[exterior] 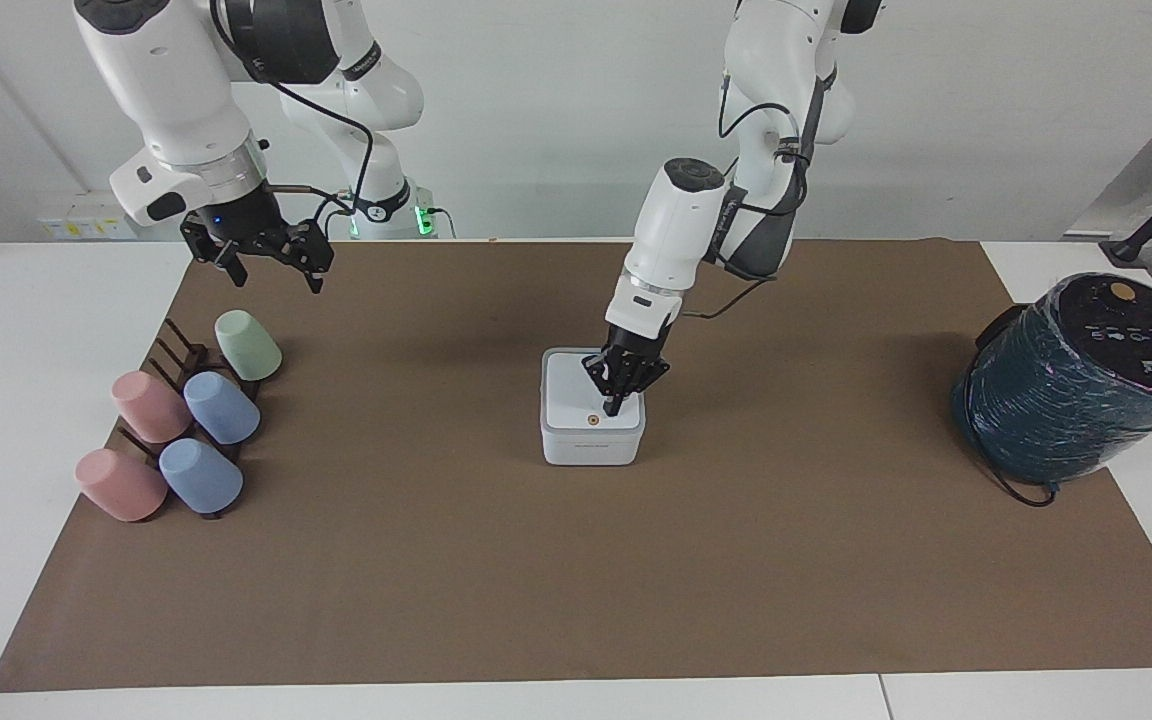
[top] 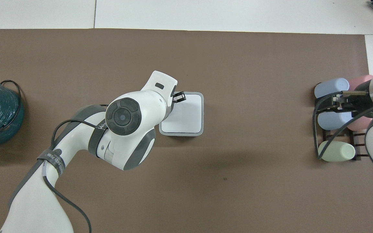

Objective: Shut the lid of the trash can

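Now left end effector (exterior: 615,405), fingers pinched together, set on white square hinged lid (exterior: 576,397), flat on small white square trash can (exterior: 591,447); right end effector (exterior: 271,262) spread, parked over cup rack (exterior: 179,362).

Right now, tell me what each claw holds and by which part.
Nothing is held. The left claw has its tips down on the flat lid of the can, gripping nothing. The right claw waits over the cup rack.

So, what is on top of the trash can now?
The flat white lid with its orange dot lies on the trash can; the left claw stands on it. The inside is covered.
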`<state>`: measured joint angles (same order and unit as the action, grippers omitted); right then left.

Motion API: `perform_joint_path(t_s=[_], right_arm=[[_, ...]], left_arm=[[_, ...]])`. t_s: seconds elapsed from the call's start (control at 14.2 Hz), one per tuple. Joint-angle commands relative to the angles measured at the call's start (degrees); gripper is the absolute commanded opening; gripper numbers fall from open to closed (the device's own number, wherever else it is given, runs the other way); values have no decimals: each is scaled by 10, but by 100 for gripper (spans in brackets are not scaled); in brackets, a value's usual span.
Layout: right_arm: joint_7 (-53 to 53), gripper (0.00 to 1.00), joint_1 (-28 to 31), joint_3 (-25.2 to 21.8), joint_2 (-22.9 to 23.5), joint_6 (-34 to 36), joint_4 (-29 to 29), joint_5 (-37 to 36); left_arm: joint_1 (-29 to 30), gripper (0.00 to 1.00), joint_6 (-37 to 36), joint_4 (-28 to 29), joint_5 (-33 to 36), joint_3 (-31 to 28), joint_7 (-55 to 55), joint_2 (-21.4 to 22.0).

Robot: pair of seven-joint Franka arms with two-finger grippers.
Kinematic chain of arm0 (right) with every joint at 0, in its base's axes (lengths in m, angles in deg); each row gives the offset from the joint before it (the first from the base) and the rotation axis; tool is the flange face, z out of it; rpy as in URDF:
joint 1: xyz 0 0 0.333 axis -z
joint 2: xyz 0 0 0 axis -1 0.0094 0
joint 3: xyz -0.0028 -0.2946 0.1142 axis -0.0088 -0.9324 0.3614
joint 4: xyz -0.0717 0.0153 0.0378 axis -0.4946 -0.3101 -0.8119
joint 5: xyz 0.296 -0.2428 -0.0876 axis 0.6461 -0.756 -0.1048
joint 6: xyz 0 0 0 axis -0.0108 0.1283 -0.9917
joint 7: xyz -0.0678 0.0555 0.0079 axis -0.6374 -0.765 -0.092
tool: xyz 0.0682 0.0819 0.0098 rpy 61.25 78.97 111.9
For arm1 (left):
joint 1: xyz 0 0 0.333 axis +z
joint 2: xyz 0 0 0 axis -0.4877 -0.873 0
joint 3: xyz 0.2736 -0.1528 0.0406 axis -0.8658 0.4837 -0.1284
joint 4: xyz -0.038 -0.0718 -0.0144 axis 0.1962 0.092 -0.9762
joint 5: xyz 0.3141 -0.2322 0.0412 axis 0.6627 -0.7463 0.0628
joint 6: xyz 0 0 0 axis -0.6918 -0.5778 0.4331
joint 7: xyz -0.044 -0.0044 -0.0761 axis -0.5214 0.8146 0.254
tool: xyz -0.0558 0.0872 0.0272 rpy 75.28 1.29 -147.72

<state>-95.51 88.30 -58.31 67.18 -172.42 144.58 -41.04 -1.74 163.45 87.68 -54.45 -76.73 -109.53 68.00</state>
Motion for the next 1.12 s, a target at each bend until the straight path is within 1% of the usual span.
perform_joint_path(t_s=[0.0, 0.21, 0.28, 0.35, 0.49, 0.56, 0.7, 0.84, 0.91, 1.05], right_arm=[[12, 100, 2, -2, -6, 3, 6, 4], [12, 100, 1, -2, -6, 3, 6, 5], [11, 100, 1, -2, -6, 3, 6, 4], [12, 100, 2, -2, -6, 3, 6, 4], [12, 100, 2, -2, -6, 3, 6, 4], [11, 100, 1, -2, -6, 3, 6, 4], [12, 100, 2, -2, -6, 3, 6, 4], [12, 100, 2, -2, -6, 3, 6, 4], [12, 100, 2, -2, -6, 3, 6, 4], [11, 100, 2, -2, -6, 3, 6, 4]], left_arm=[[23, 0, -101, -67, 7, 2, 20, -9], [51, 1, -194, -97, 3, 5, 61, 13], [61, 1, -232, -106, 3, 5, 82, 17], [73, 4, -276, -123, 2, 5, 110, 22], [98, 5, -361, -150, 2, 5, 172, 30], [113, 5, -391, -153, 0, 5, 201, 42], [145, 6, -441, -151, -12, -1, 272, 83], [189, 9, -500, -151, -12, -1, 358, 115], [210, 13, -526, -152, -12, -2, 400, 129], [246, 20, -561, -151, -11, -2, 464, 144]])
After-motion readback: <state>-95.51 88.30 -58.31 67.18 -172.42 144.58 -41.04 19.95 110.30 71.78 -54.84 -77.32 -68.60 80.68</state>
